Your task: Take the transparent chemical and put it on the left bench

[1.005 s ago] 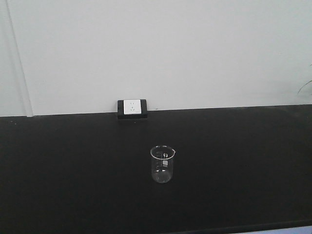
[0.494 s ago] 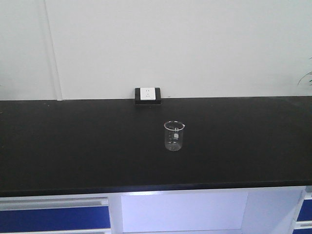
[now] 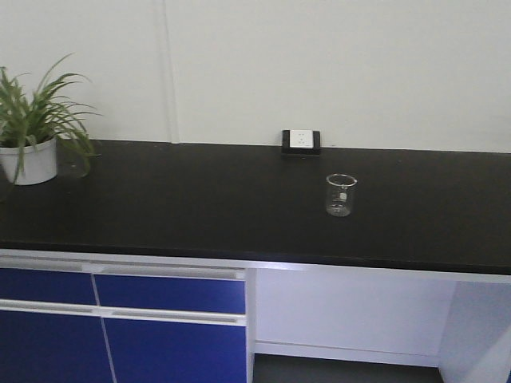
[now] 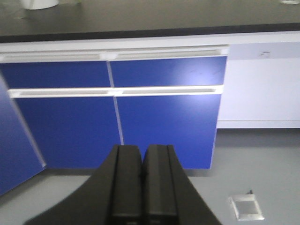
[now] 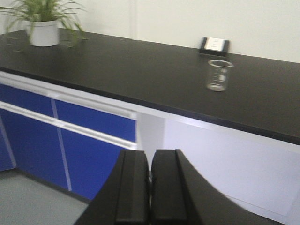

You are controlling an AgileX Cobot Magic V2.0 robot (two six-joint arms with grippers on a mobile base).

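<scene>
The transparent chemical is the clear glass beaker on the bench top. The left bench [image 3: 200,207] has a matte black top, a white front edge and blue cabinet fronts [image 3: 160,335]. It also fills the left wrist view as the bench [image 4: 140,18] and crosses the right wrist view as the bench [image 5: 140,70]. My left gripper [image 4: 142,150] is shut with nothing between its fingers, low in front of the blue doors. My right gripper [image 5: 150,153] is shut and empty too, above the level of the bench top.
A small glass beaker [image 3: 340,195] stands on the bench top, seen also as the beaker [image 5: 219,75]. A wall socket [image 3: 301,140] sits behind it. A potted plant [image 3: 32,128] stands at the bench's far left. A small square plate [image 4: 245,207] lies on the grey floor.
The front view has pulled back from the bench and swung left. The beaker now looks smaller and further right, and the blue cabinets and the plant have come into view.
</scene>
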